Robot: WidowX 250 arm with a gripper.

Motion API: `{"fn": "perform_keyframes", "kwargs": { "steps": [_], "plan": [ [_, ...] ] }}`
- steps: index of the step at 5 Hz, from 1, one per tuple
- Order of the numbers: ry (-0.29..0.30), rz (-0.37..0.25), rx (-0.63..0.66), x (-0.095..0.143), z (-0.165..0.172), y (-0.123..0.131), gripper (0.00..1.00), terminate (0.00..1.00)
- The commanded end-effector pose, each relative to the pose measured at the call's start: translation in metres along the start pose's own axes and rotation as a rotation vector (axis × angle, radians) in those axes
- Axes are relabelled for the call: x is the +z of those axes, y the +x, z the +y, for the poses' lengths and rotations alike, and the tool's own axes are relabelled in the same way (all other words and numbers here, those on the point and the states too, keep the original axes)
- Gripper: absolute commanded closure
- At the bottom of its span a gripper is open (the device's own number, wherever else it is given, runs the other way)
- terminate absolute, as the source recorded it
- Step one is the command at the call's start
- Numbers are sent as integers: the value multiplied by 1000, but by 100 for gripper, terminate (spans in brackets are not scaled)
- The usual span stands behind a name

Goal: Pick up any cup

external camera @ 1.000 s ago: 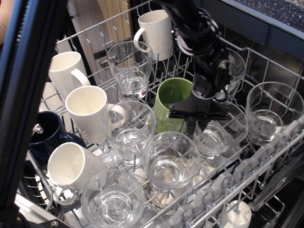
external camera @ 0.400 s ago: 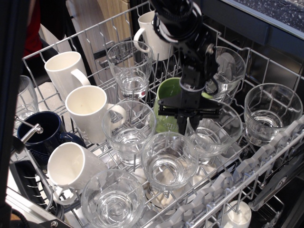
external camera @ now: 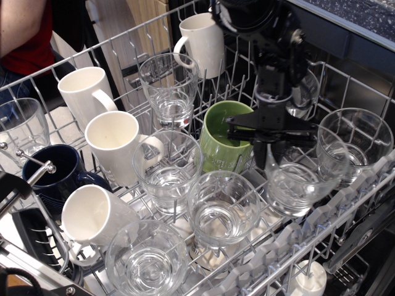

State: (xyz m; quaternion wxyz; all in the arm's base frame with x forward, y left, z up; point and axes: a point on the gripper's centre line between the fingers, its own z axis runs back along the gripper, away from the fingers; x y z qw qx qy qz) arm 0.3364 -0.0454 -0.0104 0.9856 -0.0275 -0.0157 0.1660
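Several clear glass tumblers stand in the dishwasher rack (external camera: 345, 209). My black gripper (external camera: 269, 154) hangs down from the top and is shut on the near-left rim of one tumbler (external camera: 302, 185). That tumbler sits tilted and raised, and overlaps the tumbler at the far right (external camera: 361, 145). Other tumblers stand at the back (external camera: 170, 86), in the middle (external camera: 165, 172), in front (external camera: 221, 209) and at the near edge (external camera: 147, 262). One more tumbler (external camera: 303, 98) is partly hidden behind my arm.
A green mug (external camera: 223, 139) stands just left of the gripper. White handled mugs stand at the back (external camera: 200, 40) and on the left (external camera: 86, 89), (external camera: 117, 145), (external camera: 92, 216). A dark blue mug (external camera: 52, 176) is at the left. A person in red (external camera: 24, 31) stands at the top left.
The gripper moved left to the tumbler's rim, closed on it, then shifted right with it. The tumbler now sits further right and higher, against the far-right glass.
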Motion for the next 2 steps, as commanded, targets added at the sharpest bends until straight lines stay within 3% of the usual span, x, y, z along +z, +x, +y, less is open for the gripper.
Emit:
{"fn": "perform_keyframes", "kwargs": {
  "steps": [1,2],
  "plan": [
    [-45,-172,-22,81,-8,25,100,0],
    [-27,-192,-36,97,-10,26,100,100]
  ]
}}
